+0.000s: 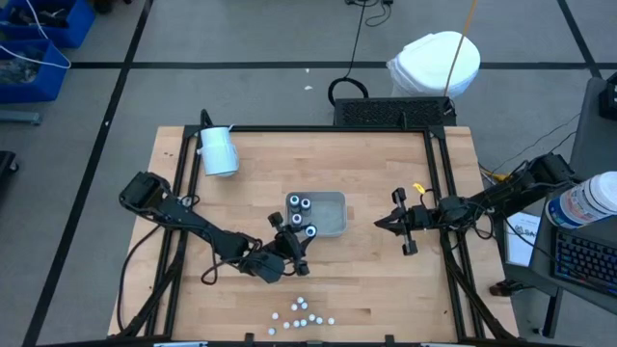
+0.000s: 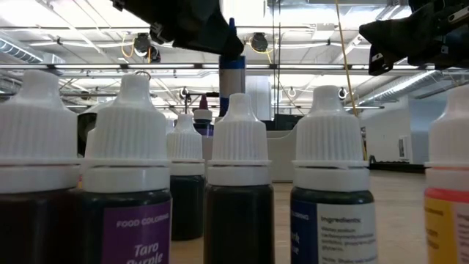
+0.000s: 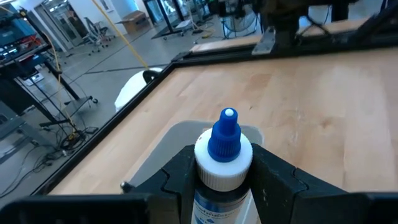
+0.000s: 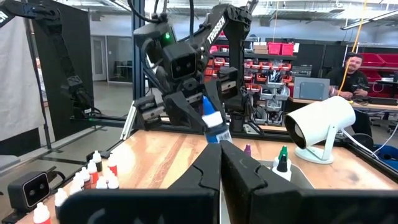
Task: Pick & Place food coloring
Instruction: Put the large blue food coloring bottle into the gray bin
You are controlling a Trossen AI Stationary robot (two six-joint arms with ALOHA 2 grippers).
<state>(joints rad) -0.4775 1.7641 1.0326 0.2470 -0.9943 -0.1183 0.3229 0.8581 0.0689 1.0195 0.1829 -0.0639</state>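
Two arms are seen over a wooden table (image 1: 386,280), the largest thing in view. A white cylinder (image 1: 218,150) lies near the far left corner. A pale grey tray (image 1: 333,214) sits at the middle of the table, and three dark round bottles with pale tops (image 1: 300,210) stand in its left end; in the right wrist view two of them show a purple and a green tip.

The left gripper (image 3: 224,171) is raised above the table just beside the tray's near left corner. Its jaws are closed on a bottle of food coloring (image 3: 224,149), gripped at the neck. This bottle has a white ribbed collar, a bright blue pointed cap with a pale tip, and a printed label on a dark body; in the right wrist view it is seen tilted between the fingers.

The right gripper (image 1: 379,224) hangs to the right of the tray, apart from it, with its jaws pressed together on nothing.

A cluster of small bottles (image 1: 301,318) stands at the near edge of the table, well apart from the tray. Up close they show white ribbed caps over dark, purple, blue and orange bodies, some labelled.
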